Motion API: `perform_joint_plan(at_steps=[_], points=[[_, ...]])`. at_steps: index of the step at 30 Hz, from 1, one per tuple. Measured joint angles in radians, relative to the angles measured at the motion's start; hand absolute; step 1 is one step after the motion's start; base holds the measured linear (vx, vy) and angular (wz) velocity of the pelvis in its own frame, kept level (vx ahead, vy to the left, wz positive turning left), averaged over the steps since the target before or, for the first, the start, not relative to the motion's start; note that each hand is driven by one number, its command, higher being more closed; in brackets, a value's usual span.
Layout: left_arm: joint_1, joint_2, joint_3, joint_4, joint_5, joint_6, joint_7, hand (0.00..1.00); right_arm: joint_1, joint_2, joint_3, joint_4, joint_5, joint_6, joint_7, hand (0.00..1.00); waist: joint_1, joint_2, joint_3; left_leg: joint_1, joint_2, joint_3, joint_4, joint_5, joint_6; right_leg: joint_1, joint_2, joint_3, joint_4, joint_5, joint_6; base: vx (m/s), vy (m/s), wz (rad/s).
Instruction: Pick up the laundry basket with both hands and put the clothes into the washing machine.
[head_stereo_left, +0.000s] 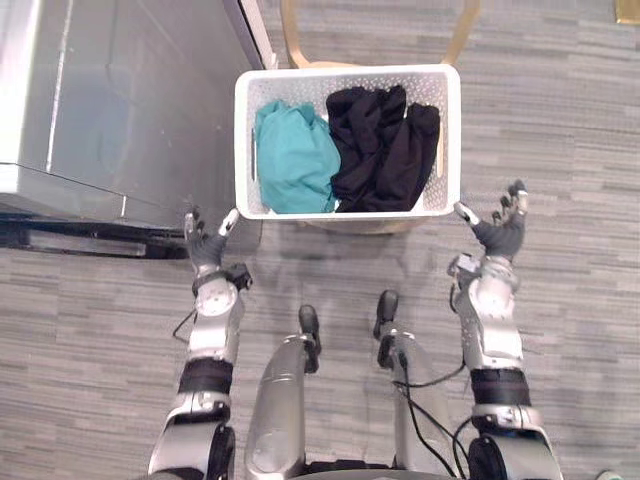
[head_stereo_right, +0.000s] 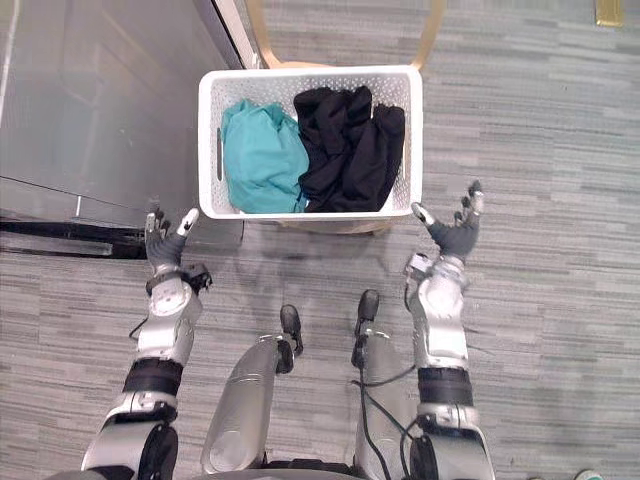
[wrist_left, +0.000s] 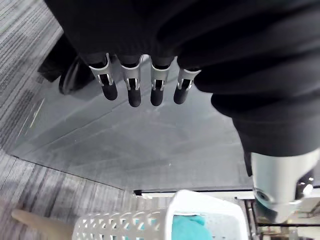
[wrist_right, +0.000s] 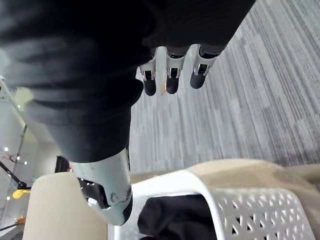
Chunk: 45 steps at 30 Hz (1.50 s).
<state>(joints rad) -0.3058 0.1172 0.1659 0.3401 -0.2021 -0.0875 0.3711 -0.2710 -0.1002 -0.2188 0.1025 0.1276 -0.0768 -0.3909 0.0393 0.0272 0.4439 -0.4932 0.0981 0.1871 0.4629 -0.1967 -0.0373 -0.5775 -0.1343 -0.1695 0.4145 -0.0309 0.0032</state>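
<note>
A white perforated laundry basket (head_stereo_left: 448, 140) rests on a light wooden chair (head_stereo_left: 460, 35). Inside lie a teal garment (head_stereo_left: 295, 155) on the left and black clothes (head_stereo_left: 385, 145) on the right. My left hand (head_stereo_left: 205, 245) is open just outside the basket's near left corner, thumb close to the rim. My right hand (head_stereo_left: 500, 230) is open beside the near right corner, thumb pointing at the rim. Neither hand holds anything. The left wrist view has the basket rim (wrist_left: 200, 202) past straight fingers (wrist_left: 132, 90); the right wrist view has the rim (wrist_right: 170, 182) near the thumb.
A large grey metal appliance side (head_stereo_left: 120, 100) fills the far left, its dark edge (head_stereo_left: 80, 235) just beyond my left hand. Grey striped carpet (head_stereo_left: 560, 120) spreads to the right and in front.
</note>
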Motion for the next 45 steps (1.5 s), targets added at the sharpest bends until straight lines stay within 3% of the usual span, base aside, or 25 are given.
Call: perform_joint_plan(at_steps=[3,10,14,17,23,26,28,30,32,34,35,36,38,40,42,43,44,45], points=[[0.109,-0.012,0.001,-0.07,-0.087,-0.037,-0.068,0.0,0.082,-0.026,-0.003,-0.017,0.019,-0.012,0.053,0.0,0.003,-0.001,-0.001,0.044,-0.001,-0.009,-0.012,-0.003,-0.002,0.043,-0.005,-0.016,0.011,-0.023,-0.003,0.03,-0.058,0.16],[0.322,-0.077,-0.004,-0.051,-0.105,-0.042,-0.145,0.0,0.271,-0.016,-0.001,0.004,0.017,-0.011,0.141,0.0,0.014,-0.015,-0.045,0.16,-0.005,0.001,-0.082,-0.003,0.002,0.137,-0.01,-0.029,0.016,-0.064,0.005,0.09,-0.044,0.08],[0.42,-0.091,-0.001,0.229,-0.043,0.003,-0.226,0.0,0.401,0.022,-0.015,0.292,-0.052,0.02,0.209,0.0,0.028,-0.019,-0.199,0.29,-0.01,-0.025,-0.179,0.015,-0.022,0.256,-0.009,-0.078,-0.031,-0.094,0.017,0.21,-0.024,0.22],[0.421,-0.089,0.005,0.376,0.02,0.02,-0.256,0.0,0.398,0.025,-0.02,0.474,-0.064,0.032,0.246,0.0,0.029,-0.012,-0.251,0.369,-0.015,-0.045,-0.241,0.032,-0.033,0.338,-0.008,-0.106,-0.074,-0.098,0.023,0.19,0.016,0.21],[0.422,-0.076,0.044,0.518,0.103,0.03,-0.262,0.0,0.366,0.028,-0.061,0.703,-0.081,0.047,0.287,0.0,0.029,-0.001,-0.294,0.428,-0.037,-0.117,-0.315,0.073,-0.037,0.431,-0.023,-0.184,-0.12,-0.108,0.038,0.04,0.006,0.41],[0.419,-0.079,0.043,0.527,0.13,0.034,-0.261,0.0,0.35,0.029,-0.058,0.756,-0.08,0.051,0.287,0.0,0.029,-0.004,-0.293,0.374,-0.066,-0.161,-0.282,0.097,-0.044,0.441,-0.072,-0.269,-0.087,-0.136,0.046,-0.06,0.012,0.92],[0.406,-0.084,0.041,0.536,0.137,0.033,-0.26,0.0,0.323,0.026,-0.059,0.784,-0.08,0.053,0.286,0.0,0.028,-0.019,-0.292,0.327,-0.077,-0.104,-0.273,0.127,-0.054,0.445,-0.122,-0.359,-0.089,-0.135,0.044,-0.09,0.064,1.36],[0.402,-0.074,0.041,0.562,0.138,0.035,-0.259,0.0,0.279,0.003,-0.059,0.83,-0.081,0.056,0.286,0.0,0.028,-0.009,-0.294,0.278,-0.004,0.067,-0.191,0.092,-0.01,0.461,-0.147,-0.432,-0.087,-0.126,0.047,-0.04,0.082,1.01],[0.399,-0.062,0.043,0.588,0.139,0.036,-0.257,0.0,0.258,-0.008,-0.058,0.841,-0.082,0.057,0.285,0.0,0.023,-0.022,-0.29,0.266,0.079,0.142,-0.11,0.077,0.012,0.49,-0.191,-0.47,-0.085,-0.113,0.07,-0.01,0.109,0.82],[0.397,-0.058,0.051,0.595,0.139,0.036,-0.256,0.0,0.24,-0.037,-0.054,0.848,-0.084,0.057,0.285,0.0,0.025,-0.028,-0.291,0.274,0.149,0.153,-0.108,0.083,0.003,0.508,-0.24,-0.486,-0.091,-0.087,0.116,-0.04,0.285,0.61],[0.399,-0.06,0.05,0.599,0.149,0.035,-0.255,0.0,0.227,-0.063,-0.053,0.86,-0.091,0.058,0.285,0.0,0.025,-0.006,-0.299,0.295,0.184,0.129,-0.172,0.112,-0.023,0.509,-0.251,-0.488,-0.091,-0.072,0.149,-0.02,0.412,0.44],[0.387,-0.056,0.039,0.621,0.158,0.036,-0.254,0.0,0.216,-0.084,-0.055,0.875,-0.093,0.06,0.284,0.0,0.02,0.007,-0.306,0.303,0.173,0.111,-0.201,0.114,-0.11,0.511,-0.287,-0.483,-0.089,-0.057,0.18,0.0,0.432,0.42],[0.368,-0.022,0.023,0.626,0.165,0.035,-0.255,0.0,0.211,-0.052,-0.05,0.895,-0.099,0.065,0.29,0.0,-0.001,-0.041,-0.304,0.269,0.094,0.092,-0.142,0.082,-0.069,0.546,-0.318,-0.456,-0.15,-0.029,0.188,0.07,0.332,0.64],[0.366,-0.012,0.018,0.624,0.176,0.034,-0.255,0.0,0.214,-0.03,-0.051,0.911,-0.099,0.067,0.297,0.0,0.0,-0.052,-0.301,0.248,0.055,0.076,-0.039,-0.006,-0.03,0.572,-0.376,-0.445,-0.131,0.045,0.206,0.08,0.373,0.43],[0.379,-0.014,0.002,0.622,0.177,0.035,-0.254,0.0,0.206,-0.023,-0.038,0.914,-0.1,0.082,0.304,0.0,0.003,-0.041,-0.302,0.275,0.013,0.079,-0.028,-0.041,0.005,0.536,-0.439,-0.409,-0.026,0.106,0.07,0.1,0.421,0.15],[0.376,-0.012,-0.009,0.611,0.177,0.035,-0.255,0.0,0.198,-0.02,-0.031,0.914,-0.102,0.087,0.303,0.0,-0.003,-0.021,-0.292,0.29,-0.007,0.057,-0.049,-0.041,0.023,0.448,-0.425,-0.29,0.122,0.033,-0.009,0.11,0.325,0.31],[0.37,-0.01,-0.014,0.611,0.177,0.035,-0.255,0.0,0.197,-0.018,-0.019,0.914,-0.102,0.087,0.302,0.0,-0.007,-0.021,-0.29,0.299,-0.016,0.046,-0.069,-0.034,0.032,0.42,-0.391,-0.231,0.172,-0.021,0.022,0.17,0.334,0.72],[0.36,0.018,-0.031,0.611,0.177,0.035,-0.254,0.0,0.197,-0.009,0.006,0.912,-0.101,0.087,0.301,0.0,-0.023,-0.025,-0.286,0.331,-0.044,0.015,-0.131,-0.008,0.047,0.387,-0.267,-0.11,0.214,-0.12,0.059,0.15,0.155,0.73]])
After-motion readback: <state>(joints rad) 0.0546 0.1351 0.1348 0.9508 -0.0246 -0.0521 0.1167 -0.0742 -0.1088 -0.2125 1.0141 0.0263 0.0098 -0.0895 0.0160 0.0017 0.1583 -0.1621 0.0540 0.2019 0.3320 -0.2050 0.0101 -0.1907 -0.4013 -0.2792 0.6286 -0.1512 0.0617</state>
